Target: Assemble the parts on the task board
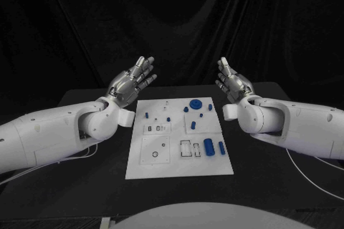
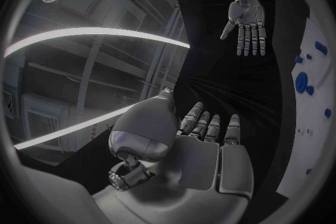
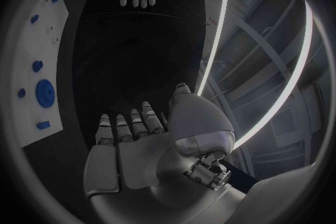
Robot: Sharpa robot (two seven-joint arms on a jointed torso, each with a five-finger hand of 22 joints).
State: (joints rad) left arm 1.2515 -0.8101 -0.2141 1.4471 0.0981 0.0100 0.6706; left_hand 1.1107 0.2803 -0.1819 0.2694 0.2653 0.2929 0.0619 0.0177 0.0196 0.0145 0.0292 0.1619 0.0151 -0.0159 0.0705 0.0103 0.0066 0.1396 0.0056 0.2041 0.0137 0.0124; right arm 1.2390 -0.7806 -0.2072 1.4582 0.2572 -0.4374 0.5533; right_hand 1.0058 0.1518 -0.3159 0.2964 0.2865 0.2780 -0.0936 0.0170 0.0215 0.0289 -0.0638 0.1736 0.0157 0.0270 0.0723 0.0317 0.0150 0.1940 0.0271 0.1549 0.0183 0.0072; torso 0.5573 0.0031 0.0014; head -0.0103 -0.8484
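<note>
With the left robot hand [image 1: 131, 81] and right robot hand [image 1: 233, 82] raised wide and empty beside the task board [image 1: 181, 165] at mid-bench, a careless descent could scatter the loose blue parts [image 1: 209, 146].

One task board [image 1: 179, 167], two hands, and roughly ten blue parts [image 1: 209, 147]
</note>
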